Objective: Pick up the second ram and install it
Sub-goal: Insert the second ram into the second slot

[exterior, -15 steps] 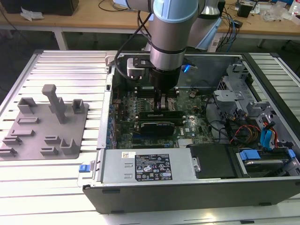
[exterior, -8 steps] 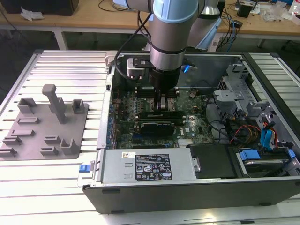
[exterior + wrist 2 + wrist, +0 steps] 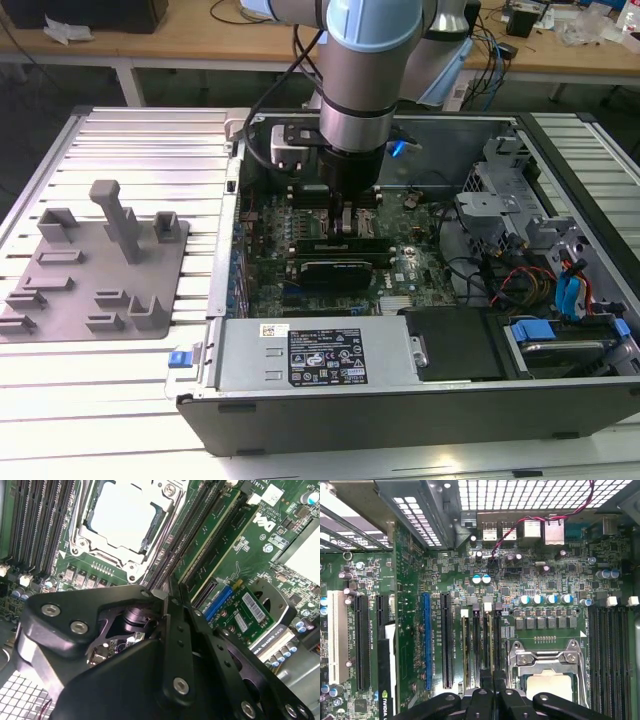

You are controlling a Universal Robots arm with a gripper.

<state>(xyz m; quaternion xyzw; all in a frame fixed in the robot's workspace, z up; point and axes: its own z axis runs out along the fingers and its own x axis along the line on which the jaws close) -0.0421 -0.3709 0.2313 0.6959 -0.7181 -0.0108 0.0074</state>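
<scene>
Exterior view: the ribbed desk carries an open computer case, and the arm reaches straight down into it from the far side. At the exterior view's left, well apart from the case, lies the grey holder tray. Inside the case the green motherboard lies flat. The black expansion card sits just on the near side of the tool, which hangs low over the memory slots.

In the second wrist view the processor socket is beside those slots. The second ram stands on edge in 1 of them, its green face running straight in under the fingertips. The tool is closed: both wrist views show its 2 fingers drawn together on the line of that stick, and I judge they pinch its top edge at mid-length.

Seating looks under way, though I cannot tell how deep the stick sits. To do it well, hold the stick upright and parallel to its slot and press straight down with even force, so neither end leads. The white end latch closing against the stick would be the sign to trust. Any tilt toward the neighbouring slots risks bent contacts.
</scene>
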